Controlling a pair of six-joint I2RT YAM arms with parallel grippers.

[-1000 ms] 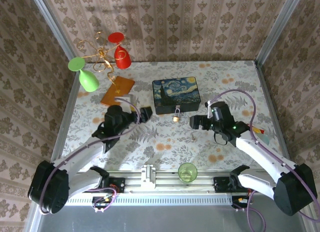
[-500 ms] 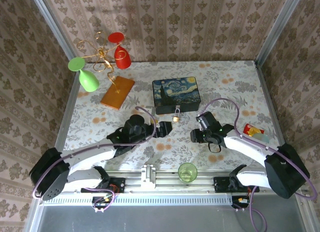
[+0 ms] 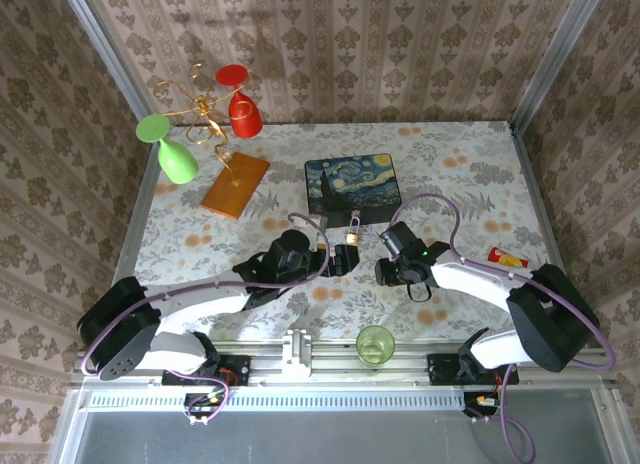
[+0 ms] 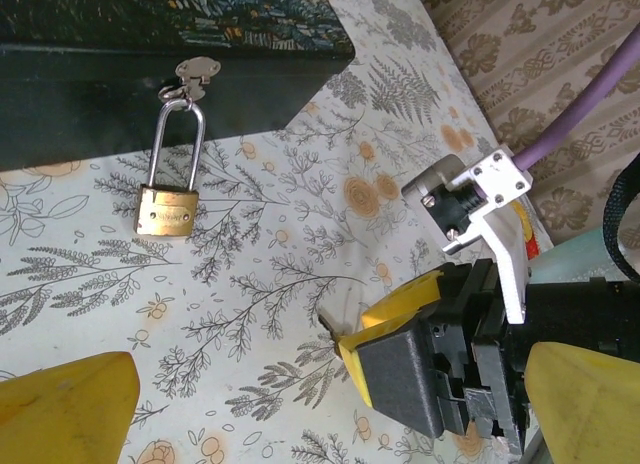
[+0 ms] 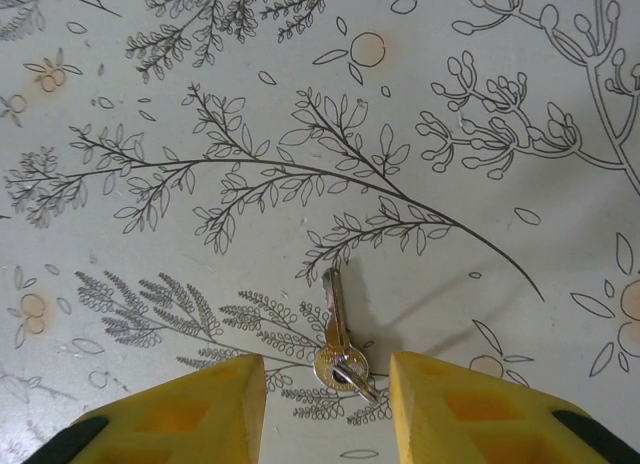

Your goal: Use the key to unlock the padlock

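Right gripper (image 5: 328,384): jaws partly closed, straddling the key (image 5: 338,336) at its round head, slim gap each side, no pinch. Key flat on floral cloth (image 5: 500,134). Left gripper (image 3: 342,260) spread wide, just beside. Padlock (image 4: 167,209) hooked through painted box (image 3: 352,189) clasp (image 4: 190,72), body on cloth.

padlock (image 4: 166,209): brass-gold body, shiny steel shackle
key (image 5: 338,334): thin bright metal
tablecloth (image 5: 450,104): matt printed cloth
box (image 3: 352,189): smooth painted lid

By the painted box (image 3: 352,189): one padlock (image 3: 352,238), one key (image 5: 338,334), one orange slab (image 3: 236,185), one green cup (image 3: 375,343), two goblets (image 3: 180,162).
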